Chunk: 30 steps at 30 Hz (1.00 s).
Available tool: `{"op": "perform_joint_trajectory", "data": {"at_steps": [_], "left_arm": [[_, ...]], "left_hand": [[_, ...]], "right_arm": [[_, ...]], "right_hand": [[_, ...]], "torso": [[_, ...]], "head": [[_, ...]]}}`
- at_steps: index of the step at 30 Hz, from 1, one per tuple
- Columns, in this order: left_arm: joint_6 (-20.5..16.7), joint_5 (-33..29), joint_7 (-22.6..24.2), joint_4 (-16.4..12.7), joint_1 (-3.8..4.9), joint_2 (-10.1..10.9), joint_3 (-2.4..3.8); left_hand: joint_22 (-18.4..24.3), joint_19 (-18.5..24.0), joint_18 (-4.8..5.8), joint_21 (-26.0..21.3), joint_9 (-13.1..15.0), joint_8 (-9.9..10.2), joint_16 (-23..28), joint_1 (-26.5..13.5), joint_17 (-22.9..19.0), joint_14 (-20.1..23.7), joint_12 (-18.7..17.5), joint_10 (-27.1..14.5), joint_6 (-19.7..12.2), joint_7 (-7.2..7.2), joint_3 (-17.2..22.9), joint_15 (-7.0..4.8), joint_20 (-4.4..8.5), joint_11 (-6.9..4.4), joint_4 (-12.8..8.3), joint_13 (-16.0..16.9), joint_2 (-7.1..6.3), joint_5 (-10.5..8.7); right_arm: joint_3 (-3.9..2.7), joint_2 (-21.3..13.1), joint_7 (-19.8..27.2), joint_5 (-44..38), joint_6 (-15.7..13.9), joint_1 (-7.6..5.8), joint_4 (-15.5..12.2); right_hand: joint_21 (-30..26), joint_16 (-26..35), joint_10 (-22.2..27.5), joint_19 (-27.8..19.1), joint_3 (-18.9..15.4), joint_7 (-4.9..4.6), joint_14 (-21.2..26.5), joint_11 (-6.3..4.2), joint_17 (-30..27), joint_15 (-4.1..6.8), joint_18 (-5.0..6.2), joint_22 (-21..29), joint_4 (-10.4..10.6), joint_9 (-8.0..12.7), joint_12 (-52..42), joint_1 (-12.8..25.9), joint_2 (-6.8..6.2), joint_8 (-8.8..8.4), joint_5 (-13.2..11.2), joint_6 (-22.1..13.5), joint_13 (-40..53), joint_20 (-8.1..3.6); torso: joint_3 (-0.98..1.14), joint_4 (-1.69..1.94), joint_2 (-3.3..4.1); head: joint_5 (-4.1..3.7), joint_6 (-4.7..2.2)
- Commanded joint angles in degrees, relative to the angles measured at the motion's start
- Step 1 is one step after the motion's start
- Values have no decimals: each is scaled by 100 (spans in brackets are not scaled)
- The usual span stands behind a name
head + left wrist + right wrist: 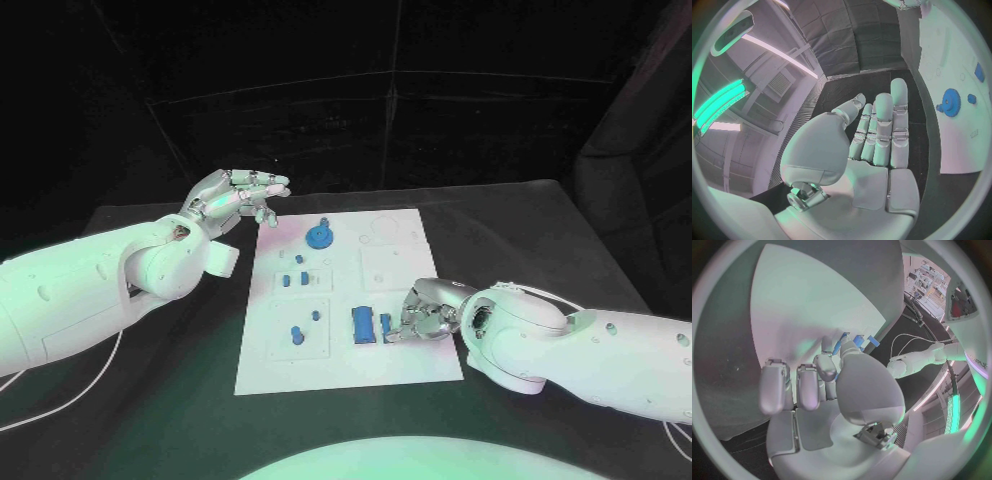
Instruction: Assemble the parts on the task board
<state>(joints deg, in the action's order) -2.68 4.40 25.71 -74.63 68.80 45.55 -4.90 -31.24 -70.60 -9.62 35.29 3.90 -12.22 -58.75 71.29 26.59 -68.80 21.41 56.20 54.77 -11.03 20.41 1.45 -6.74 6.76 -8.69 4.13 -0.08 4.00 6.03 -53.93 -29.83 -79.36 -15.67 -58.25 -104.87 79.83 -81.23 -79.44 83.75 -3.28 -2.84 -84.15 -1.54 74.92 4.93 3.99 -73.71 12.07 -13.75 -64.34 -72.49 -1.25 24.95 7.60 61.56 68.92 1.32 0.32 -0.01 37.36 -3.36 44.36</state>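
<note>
Since the small blue plastic parts (366, 325) look rigid, light and smooth, we judge they would slip under a loose pinch and are best taken by their flat sides. They lie on the white rectangular task board (411, 365), several near its front edge, a round blue gear (320, 237) towards its far edge. Our right hand (423, 314) rests at the front cluster; whether its fingers hold a piece we cannot tell. Our left hand (235, 199) hovers past the board's far left corner above the black desk (173, 400), fingers extended, holding nothing.
</note>
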Motion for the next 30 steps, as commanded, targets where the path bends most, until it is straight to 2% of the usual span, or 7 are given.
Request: {"op": "perform_joint_trajectory", "data": {"at_steps": [1,13,20,23,26,27,30], "left_arm": [[73,-11,-45,-4,7,1,1],[72,-11,-39,12,4,-6,0],[94,-24,75,74,-2,-27,-3],[87,-127,176,121,-4,-37,-4],[74,-297,279,263,-12,-107,-4],[66,-366,310,329,-16,-138,-4],[67,-512,381,568,-32,-265,-4]], "left_hand": [[8,4,-79,-37,-1,-26,-23,-24,-5,36,37,-35,-53,-1,-39,17,-35,5,-11,-8,6,21],[8,4,-79,-37,-1,-26,-23,-24,-5,36,37,-35,-53,-1,-39,17,-35,5,-11,-8,6,21],[18,8,-78,-49,0,-47,-36,-45,-22,50,74,-61,-70,-4,-64,24,-42,9,5,-8,14,22],[24,11,-79,-57,6,-72,-40,-72,-31,59,105,-45,-50,7,-87,24,-45,1,25,-4,18,21],[42,38,-85,-86,16,-127,-12,-104,-63,103,153,4,11,54,-122,9,-42,-31,50,-2,25,23],[67,93,-88,-133,12,-140,65,-119,-110,172,156,11,20,64,-137,3,-39,-38,62,-11,27,26],[282,530,-67,-517,-11,-130,918,-148,-519,633,39,27,20,60,-150,42,-83,-15,94,-57,41,32]], "right_arm": [[4,9,59,-19,-123,-3,9],[0,-275,1702,1215,-369,-30,-32],[-3,-368,3042,2893,-383,-378,400],[-5,-278,3576,3720,-389,-577,784],[-8,-71,4081,4579,-351,-716,1305],[-12,25,4234,4841,-325,-752,1508],[-68,337,4595,5424,-209,-814,2102]], "right_hand": [[22,-22,-21,6,-71,-3,-361,14,346,20,-53,-1,13,-4,23,22,38,12,52,-31,5,-20],[-83,69,91,-67,-329,-89,-334,82,239,-27,-23,147,61,-14,203,50,47,-125,115,-288,-106,7],[-301,262,662,-210,-368,-309,-276,262,13,-174,39,459,-193,74,1284,-370,176,-501,271,-778,-917,136],[-995,1055,1315,-654,-326,-364,-2,310,-883,-217,235,1424,-343,84,2619,-622,281,-604,273,-845,-1946,181],[-2806,3166,1568,-1662,-264,-505,698,394,-2897,-309,610,3572,-464,101,3559,-884,411,-754,192,-910,-2748,258],[-3402,4008,1646,-1909,-233,-553,961,479,-3552,-391,680,4123,-501,127,3993,-986,449,-855,181,-952,-3156,311],[-4206,4999,1831,-2155,-157,-666,1314,661,-4050,-552,647,4650,-544,207,4828,-1168,508,-1076,161,-963,-4004,490]], "torso": [[1,2,-2],[-10,1,-33],[-23,19,-129],[-42,25,-198],[-72,32,-296],[-80,34,-326],[-113,44,-447]], "head": [[12,6],[-3,-47],[-65,-160],[-93,-218],[-127,-331],[-142,-386],[-171,-578]]}}
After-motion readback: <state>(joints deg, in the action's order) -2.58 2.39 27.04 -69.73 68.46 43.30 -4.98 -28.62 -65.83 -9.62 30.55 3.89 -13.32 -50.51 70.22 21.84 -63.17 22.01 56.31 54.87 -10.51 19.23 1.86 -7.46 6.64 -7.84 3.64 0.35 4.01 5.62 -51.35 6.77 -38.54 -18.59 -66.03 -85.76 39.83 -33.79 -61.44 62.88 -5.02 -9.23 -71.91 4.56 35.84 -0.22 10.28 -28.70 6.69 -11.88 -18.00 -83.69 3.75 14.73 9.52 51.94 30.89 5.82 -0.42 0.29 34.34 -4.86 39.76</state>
